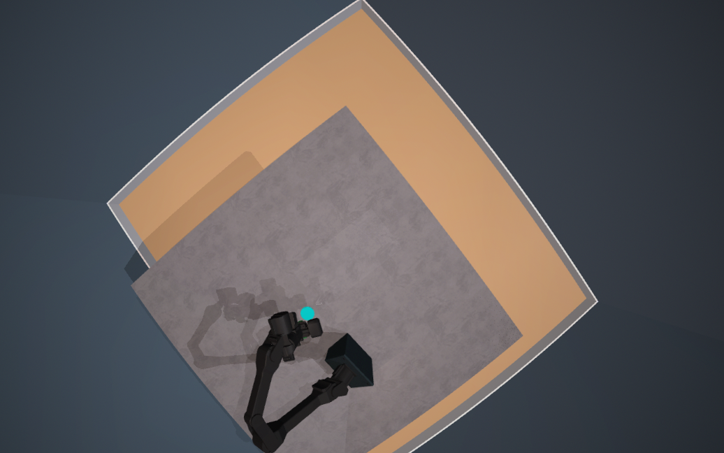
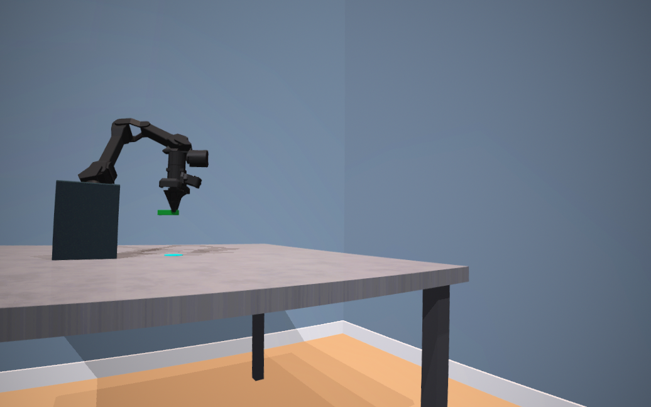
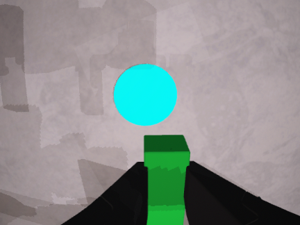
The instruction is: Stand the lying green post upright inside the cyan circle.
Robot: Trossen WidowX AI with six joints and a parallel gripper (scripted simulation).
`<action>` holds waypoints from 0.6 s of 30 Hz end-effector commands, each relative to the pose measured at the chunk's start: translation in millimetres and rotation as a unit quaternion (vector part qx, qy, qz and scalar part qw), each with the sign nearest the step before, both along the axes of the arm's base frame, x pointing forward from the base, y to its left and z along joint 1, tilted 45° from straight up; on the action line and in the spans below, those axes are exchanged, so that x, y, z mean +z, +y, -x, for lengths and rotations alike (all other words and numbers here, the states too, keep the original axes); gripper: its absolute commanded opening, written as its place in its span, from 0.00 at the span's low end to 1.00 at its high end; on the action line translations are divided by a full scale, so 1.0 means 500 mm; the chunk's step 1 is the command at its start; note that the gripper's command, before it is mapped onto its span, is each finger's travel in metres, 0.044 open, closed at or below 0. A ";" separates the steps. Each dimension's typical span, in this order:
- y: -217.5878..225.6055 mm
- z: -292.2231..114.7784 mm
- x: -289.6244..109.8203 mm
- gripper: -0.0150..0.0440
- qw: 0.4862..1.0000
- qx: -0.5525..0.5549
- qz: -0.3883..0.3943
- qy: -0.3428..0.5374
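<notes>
- While it hangs level in the air, the green post [image 2: 168,211] is pinched between the fingers, well above the counter [image 2: 268,276]; the exterior view shows it horizontal, gripped near one end, with most of its length sticking out to one side.
- Judging by its square section, flat end face and crisp edges in the wrist view, the post looks stiff and small, probably light; nothing sags or bends along the overhanging part.
- Its faces look smooth and plain, so I would expect it to slip or pivot in the pinch if swung hard. A hold near one end, as now, leaves the free end able to come down first when the wrist tips it upright.
- For standing it up, the flat end face looks just wide enough to bear on, but a narrow foot under a long body would topple easily, so it should sit squarely before the fingers part.
- The cyan circle [image 3: 146,95] lies flat on the counter, just ahead of the post's gripped end in the wrist view and below the gripper [image 2: 173,207] in the exterior view; post and circle are well apart in height.
- Count: one green post, one cyan circle, one arm [image 1: 267,373] with one gripper, one dark pedestal box [image 2: 85,219] carrying the arm's base, one counter.
- From the top view the wrist hides the post almost wholly.
</notes>
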State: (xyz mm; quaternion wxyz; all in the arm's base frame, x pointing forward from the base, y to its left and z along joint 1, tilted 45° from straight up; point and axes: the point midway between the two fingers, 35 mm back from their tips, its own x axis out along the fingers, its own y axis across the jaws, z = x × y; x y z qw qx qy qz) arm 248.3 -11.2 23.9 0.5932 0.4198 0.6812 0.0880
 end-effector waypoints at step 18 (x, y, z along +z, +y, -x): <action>0.016 0.018 -0.026 0.29 0.998 0.010 0.065 0.018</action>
